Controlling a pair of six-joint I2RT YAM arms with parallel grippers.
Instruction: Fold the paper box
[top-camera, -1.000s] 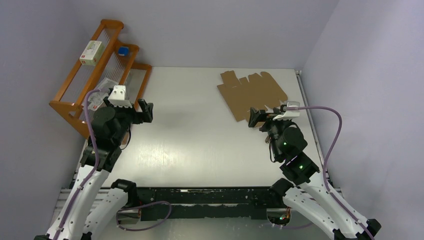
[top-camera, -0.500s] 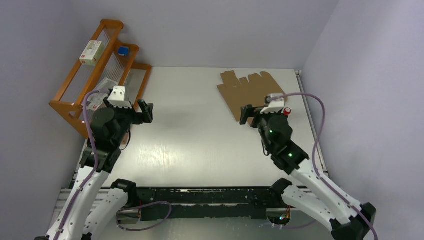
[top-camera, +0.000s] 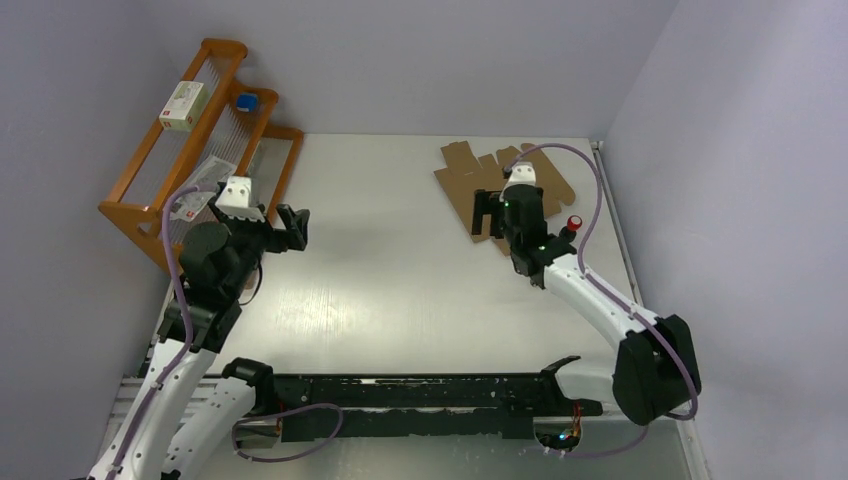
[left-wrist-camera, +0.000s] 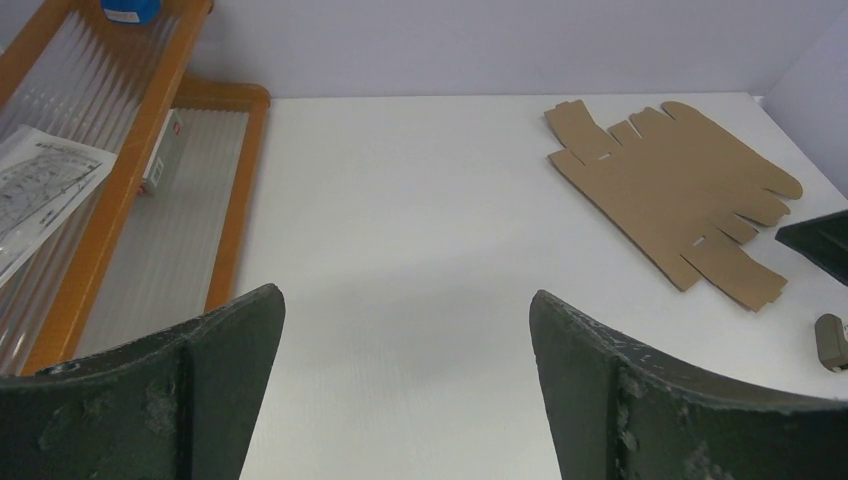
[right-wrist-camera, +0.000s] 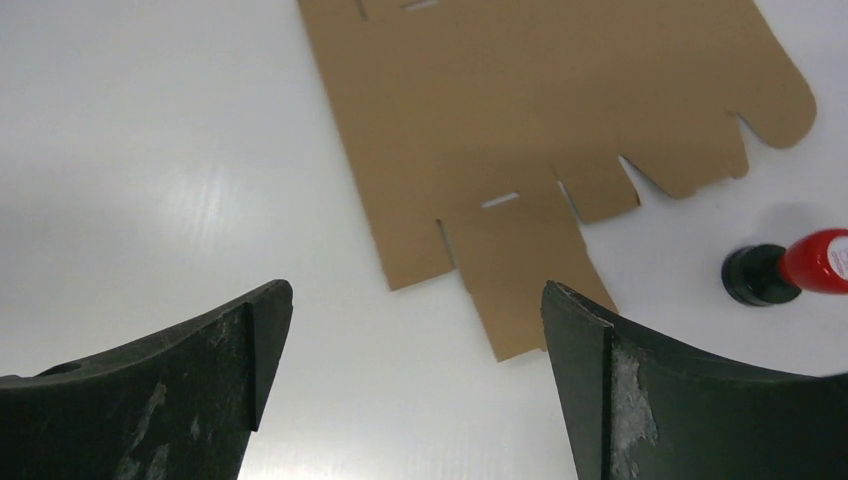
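The right arm reaches forward and left from its base, with the right gripper (top-camera: 487, 213) hanging over the near edge of the paper box (top-camera: 460, 190). Its jaws stand wide apart and hold nothing. In the right wrist view the camera looks steeply down, and the sheet's near tabs lie between the two fingers. The fingers do not touch the sheet. The paper box is a flat, unfolded brown die-cut sheet lying at the far right of the surface (top-camera: 400, 260). The left arm is bent and raised on the left side. The left gripper (top-camera: 290, 225) is likewise spread and empty, level above the surface, beside the orange rack (top-camera: 130, 180). The rack's top tier holds a white box (top-camera: 185, 105) with a green and red label, whose writing is too small to read, and a blue item (top-camera: 245, 101) just beside it. A printed sheet (left-wrist-camera: 40, 190), its text illegible, lies on a lower tier. A red-and-black item (right-wrist-camera: 800, 265) lies on the surface near the paper box.
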